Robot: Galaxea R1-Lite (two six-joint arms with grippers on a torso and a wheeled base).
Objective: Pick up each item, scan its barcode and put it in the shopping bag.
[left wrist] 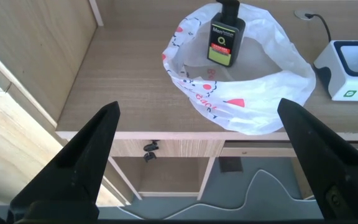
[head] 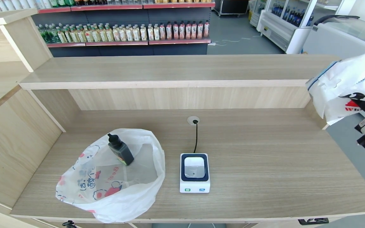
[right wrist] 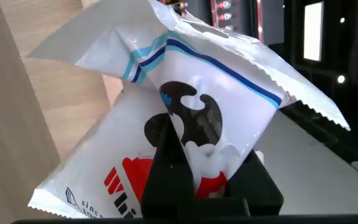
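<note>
Shop shelves of bottled drinks (head: 125, 31) stand behind a pale wooden counter (head: 265, 164). One white box scanner with a dark blue rim around its window (head: 195, 172) sits near the middle of the surface's front edge, and its black cable (head: 196, 136) runs toward the back. One white plastic shopping bag with red print (head: 112, 190) lies open by the front-left corner, just beside the scanner, with one dark bottle with a black cap (head: 120, 150) inside it. One white crinkle-edged snack packet with blue stripes and a black and red print (head: 341, 88) hangs in the air at the surface's right edge, well apart from scanner and bag. The right gripper (right wrist: 204, 180) is clamped on the packet's lower part, its arm raised. The left gripper (left wrist: 199, 107) hovers off the front edge, fingers spread wide and holding nothing.
</note>
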